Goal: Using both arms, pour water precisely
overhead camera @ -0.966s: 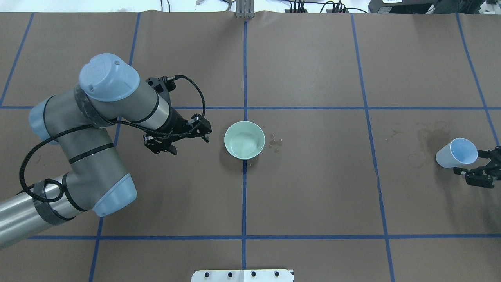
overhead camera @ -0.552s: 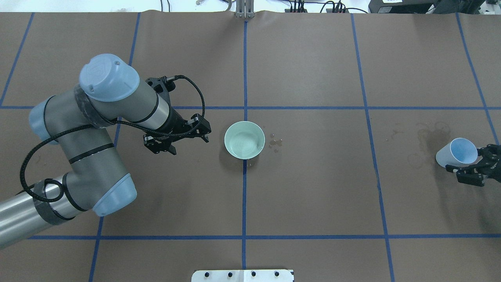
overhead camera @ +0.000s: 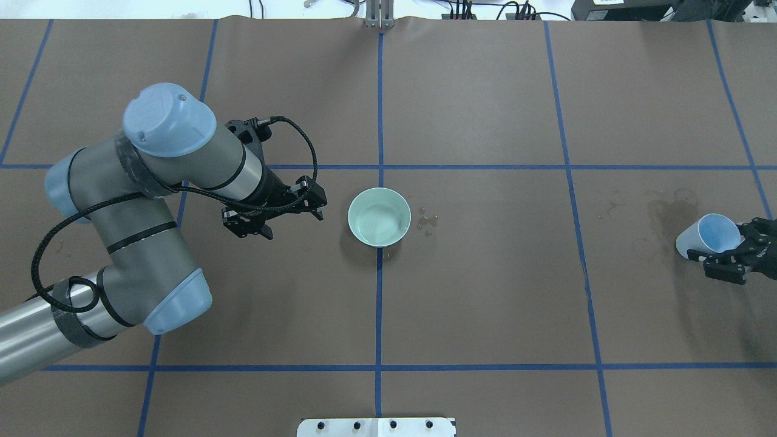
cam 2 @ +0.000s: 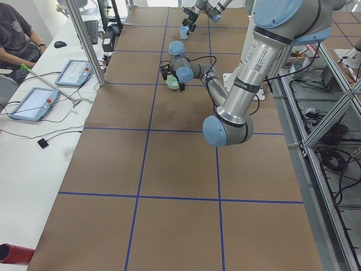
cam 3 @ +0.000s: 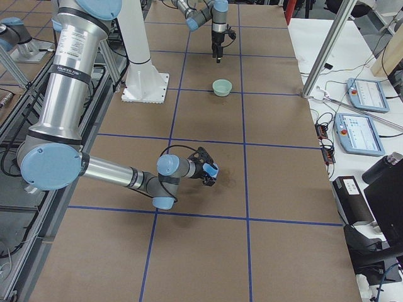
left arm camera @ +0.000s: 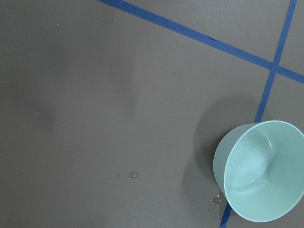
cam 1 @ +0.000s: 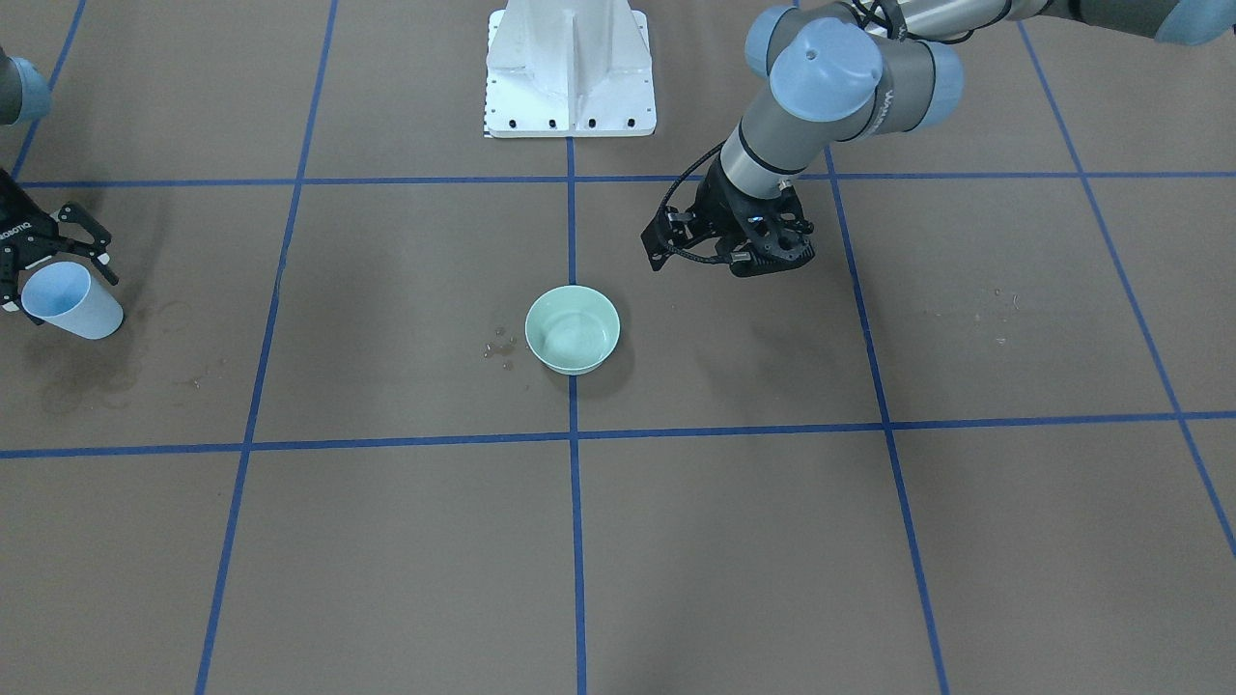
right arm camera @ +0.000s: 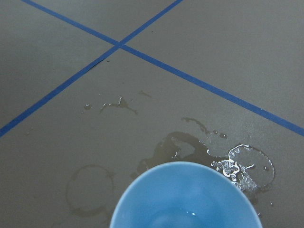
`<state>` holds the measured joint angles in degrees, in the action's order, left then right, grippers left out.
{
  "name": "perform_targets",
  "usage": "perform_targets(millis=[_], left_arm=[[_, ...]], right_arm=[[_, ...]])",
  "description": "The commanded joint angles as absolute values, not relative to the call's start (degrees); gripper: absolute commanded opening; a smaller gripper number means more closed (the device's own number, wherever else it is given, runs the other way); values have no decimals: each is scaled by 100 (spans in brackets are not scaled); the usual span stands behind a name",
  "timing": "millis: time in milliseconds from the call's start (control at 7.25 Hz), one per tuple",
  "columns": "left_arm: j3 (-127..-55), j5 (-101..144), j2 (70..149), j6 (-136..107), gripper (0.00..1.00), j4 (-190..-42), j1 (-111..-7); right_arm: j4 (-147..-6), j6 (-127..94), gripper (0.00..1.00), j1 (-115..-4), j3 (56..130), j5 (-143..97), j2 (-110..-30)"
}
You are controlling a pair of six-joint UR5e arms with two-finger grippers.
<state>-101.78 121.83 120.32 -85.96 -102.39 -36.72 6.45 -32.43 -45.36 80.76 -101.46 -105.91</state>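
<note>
A pale green bowl point(overhead camera: 379, 216) stands at the table's middle with a little clear water point(left arm camera: 251, 166) in its bottom. My left gripper point(overhead camera: 292, 222) hangs open and empty just left of the bowl, apart from it; it also shows in the front view point(cam 1: 744, 263). My right gripper point(overhead camera: 728, 246) is open at a light blue cup point(overhead camera: 707, 238) at the far right edge, and the cup stands on the table. The cup's rim point(right arm camera: 183, 190) fills the bottom of the right wrist view, with a few wet glints inside.
Spilled water and dried ring stains point(right arm camera: 237, 166) lie on the brown paper beside the cup. Small drops point(overhead camera: 427, 221) sit right of the bowl. The white pedestal point(cam 1: 570, 68) stands at the robot's side. Blue tape lines grid the table.
My right gripper has moved a little closer to the cup. The left arm and the bowl have not moved.
</note>
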Motion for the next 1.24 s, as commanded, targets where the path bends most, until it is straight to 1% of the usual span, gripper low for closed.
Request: perform_targets(millis=[0, 276, 414, 552, 690, 828, 966, 1103], left_arm=[[-10178, 12182, 12032, -8596, 99, -10239, -3683], [-10169, 12182, 12032, -8596, 99, -10239, -3674], [-10169, 12182, 12032, -8596, 99, -10239, -3683], [-10169, 12182, 12032, -8596, 99, -10239, -3674], [-10169, 12182, 12032, -8596, 99, -10239, -3674], [-10169, 12182, 12032, -8596, 99, -10239, -3683], [-10169, 12182, 12032, -8596, 99, -10239, -3683], [-10178, 12190, 12032, -8596, 99, -10239, -3683]], right_arm=[[738, -3243, 96, -4535, 8042, -10099, -10591], [756, -3243, 93, -4535, 8016, -10090, -10591], [756, -3243, 88, -4535, 8016, -10090, -10591], [765, -3243, 73, -4535, 8016, -10055, -10591], [947, -3234, 53, -4535, 7998, -10011, -10591], [975, -3234, 37, -4535, 7998, -10002, -10591], [976, -3243, 11, -4544, 8042, -10002, -10591], [967, -3243, 0, -4544, 8103, -9993, -10530]])
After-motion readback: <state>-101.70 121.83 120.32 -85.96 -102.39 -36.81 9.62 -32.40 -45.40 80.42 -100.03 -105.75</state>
